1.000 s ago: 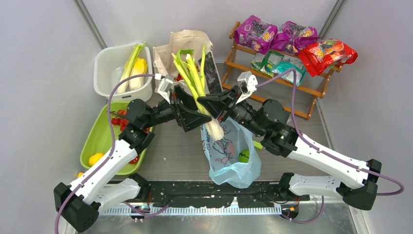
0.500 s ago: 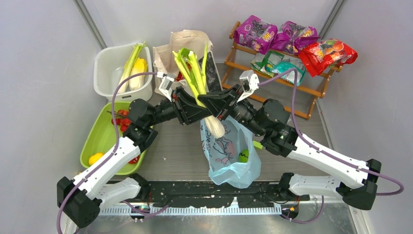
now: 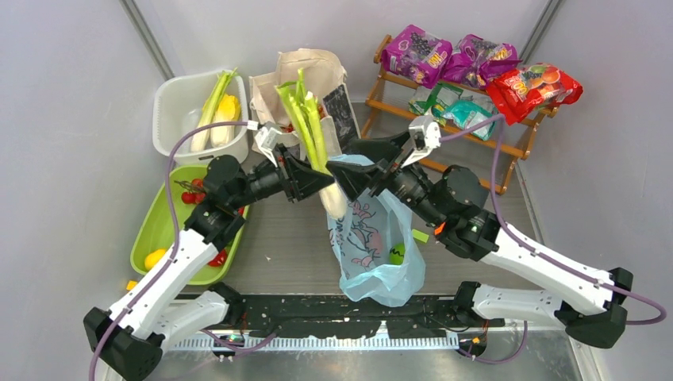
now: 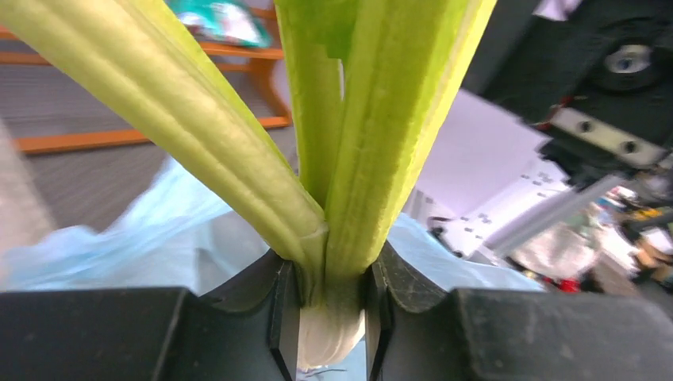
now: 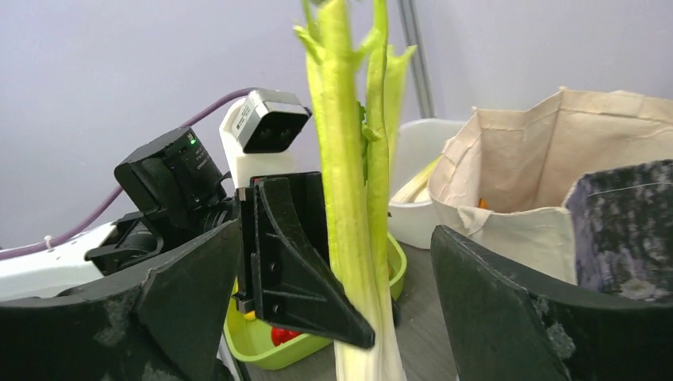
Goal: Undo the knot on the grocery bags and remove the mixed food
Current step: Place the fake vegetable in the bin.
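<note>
One bunch of stalks we clamp upright in the left gripper to clear the bag; right gripper gapes.

2 purple snack packets are lying atop a wooden rack, teal-green packets are sitting below; a white tub is standing behind a lime tray.

Light-blue bag thin glossy plastic; tote matt cream canvas; stalks ribbed, waxy; rack wood.
</note>
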